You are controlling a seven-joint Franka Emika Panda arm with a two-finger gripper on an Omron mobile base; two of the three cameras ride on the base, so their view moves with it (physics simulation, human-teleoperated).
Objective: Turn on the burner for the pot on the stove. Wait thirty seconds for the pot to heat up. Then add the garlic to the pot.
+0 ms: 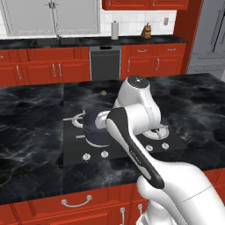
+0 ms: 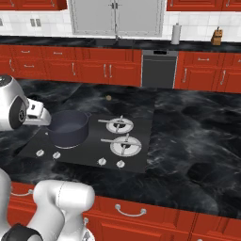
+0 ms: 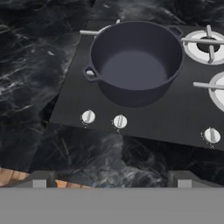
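Gripper (image 3: 112, 181): seen in the hand view as two grey finger tips low in the frame, set wide apart with nothing between them, so the jaws stand released; they hang above the dark marble counter edge in front of the stove.
Knobs (image 3: 88, 117): small silver dials in a row along the stove's near edge; two sit close together just in front of the pot, and a third lies further right (image 3: 211, 135).
Stove (image 2: 82, 157): flat black glass cooktop set into the black marble counter (image 2: 197, 141).
Pot (image 3: 136, 59): deep, dark grey-blue, lidless and empty, with two small side handles; it stands upright on the near left burner, covering most of it, so only grate prongs poke out at its far side. In the right base view the pot (image 2: 68, 128) sits just beside the arm's white wrist.
Burners (image 2: 125, 145): two silver-ringed burners lie bare to the right of the pot, one nearer and one farther (image 2: 118, 124). No flame can be made out at any of them.
Garlic (image 2: 108, 98): tiny tan bulb resting on the counter beyond the stove's far edge, well apart from the pot; it also shows in the left base view (image 1: 103, 92).
Cabinets (image 2: 61, 69): red fronts with silver handles along the far wall.
Dishwasher (image 2: 159, 68): grey panel set between the red cabinets.
Paper towel roll (image 2: 176, 34): upright on the far counter.
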